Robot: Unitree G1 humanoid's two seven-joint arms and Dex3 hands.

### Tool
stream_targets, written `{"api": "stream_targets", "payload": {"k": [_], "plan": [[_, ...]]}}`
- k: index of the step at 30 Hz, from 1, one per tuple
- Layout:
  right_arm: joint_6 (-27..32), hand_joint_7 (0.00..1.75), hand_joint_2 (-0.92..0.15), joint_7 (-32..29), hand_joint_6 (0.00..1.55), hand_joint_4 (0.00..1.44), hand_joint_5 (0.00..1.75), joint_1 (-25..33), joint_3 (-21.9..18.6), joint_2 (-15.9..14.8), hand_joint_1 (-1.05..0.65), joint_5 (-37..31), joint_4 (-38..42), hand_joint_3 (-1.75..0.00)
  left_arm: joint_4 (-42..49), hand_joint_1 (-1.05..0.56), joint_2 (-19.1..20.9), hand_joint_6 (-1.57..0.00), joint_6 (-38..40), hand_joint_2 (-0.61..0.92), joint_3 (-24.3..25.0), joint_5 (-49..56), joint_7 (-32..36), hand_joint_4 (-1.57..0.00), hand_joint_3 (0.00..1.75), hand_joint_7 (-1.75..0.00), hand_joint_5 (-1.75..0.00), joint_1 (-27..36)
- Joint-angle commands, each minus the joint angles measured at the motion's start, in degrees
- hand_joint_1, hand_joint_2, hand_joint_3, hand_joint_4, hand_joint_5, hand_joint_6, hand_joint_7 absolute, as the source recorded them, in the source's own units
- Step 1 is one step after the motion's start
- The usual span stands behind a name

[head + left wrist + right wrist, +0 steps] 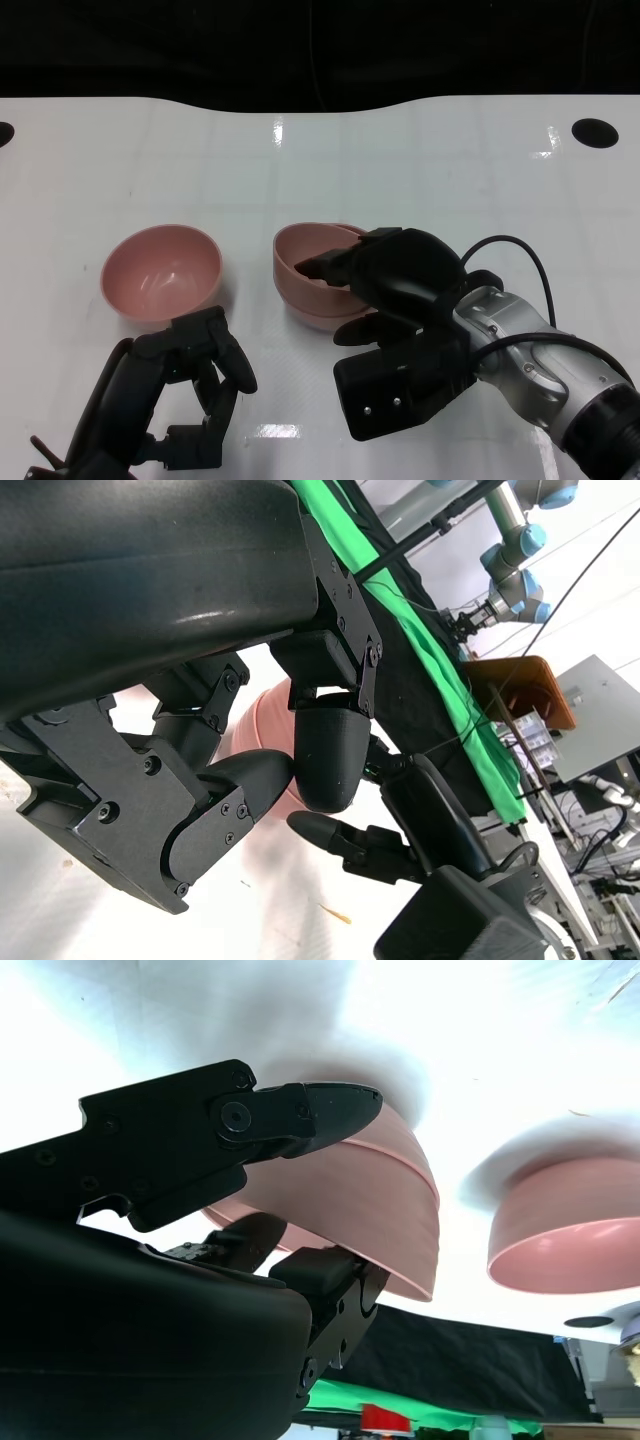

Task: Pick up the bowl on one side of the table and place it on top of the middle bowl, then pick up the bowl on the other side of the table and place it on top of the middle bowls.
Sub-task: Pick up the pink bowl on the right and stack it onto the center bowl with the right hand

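While two pink bowls are seen stacked at the middle of the white surface [420,150] in the head view, the seam between the top bowl [310,245] and the bottom bowl [320,310] is shown far more plainly by the right wrist view. The right robot hand [385,275] is open around the top bowl's rim, with fingers inside and outside the wall; this position is confirmed in the right wrist view, where one finger is laid across the outer wall. A third pink bowl [162,272] is stood alone toward the left side, apart from the stack. The left robot hand [195,385] is held just in front of that bowl, its fingers closed and nothing gripped. Only in the wrist views are a green cloth [420,630] and, in the left one, other robot arms [515,550] beyond the surface made visible.
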Motion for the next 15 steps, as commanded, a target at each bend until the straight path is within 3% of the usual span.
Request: {"api": "stream_targets", "payload": {"k": [1, 15], "plan": [[0.8, 0.0, -0.92, 1.6, 0.31, 0.23, 0.21, 0.8, -0.4, -1.8, -0.75, 0.4, -3.4, -0.3, -0.7, -0.13, 0.6, -0.79, 0.3, 0.35, 0.2, -0.1, 0.3, -0.87, 1.41, -1.5, -1.69, 0.4], [1.3, 0.01, -0.92, 2.8, 0.33, 0.24, 0.26, 5.4, -2.2, -6.0, -0.75, 0.2, -15.4, -0.35, -0.5, -0.14, 0.9, -0.78, -0.1, 0.35, 0.3, 0.1, 0.3, -0.87, 1.42, -1.52, -1.71, 0.3]]}}
